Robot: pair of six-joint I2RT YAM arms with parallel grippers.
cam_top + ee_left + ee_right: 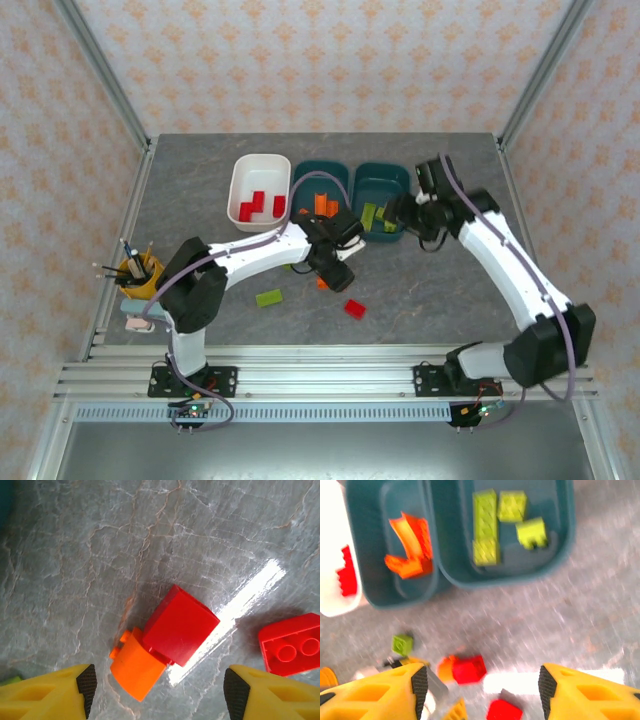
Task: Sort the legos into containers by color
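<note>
The white tub [240,185] holds red legos [262,205]. The middle teal tub [370,545] holds orange legos [410,547], and the right teal tub [565,530] holds lime green legos [485,522]. On the table a red brick [180,625] lies against an orange brick [137,672], with another red brick [292,647] to their right. My left gripper [160,690] hovers open just above the red and orange pair. My right gripper [482,685] is open and empty, near the front of the green tub [380,190]. A lime brick [269,297] lies loose left of the pair.
A yellow-rimmed cup with pens [138,272] stands at the table's left edge beside the left arm's base. A small lime brick [402,644] lies on the table in front of the middle tub. Metal frame posts stand at the back corners.
</note>
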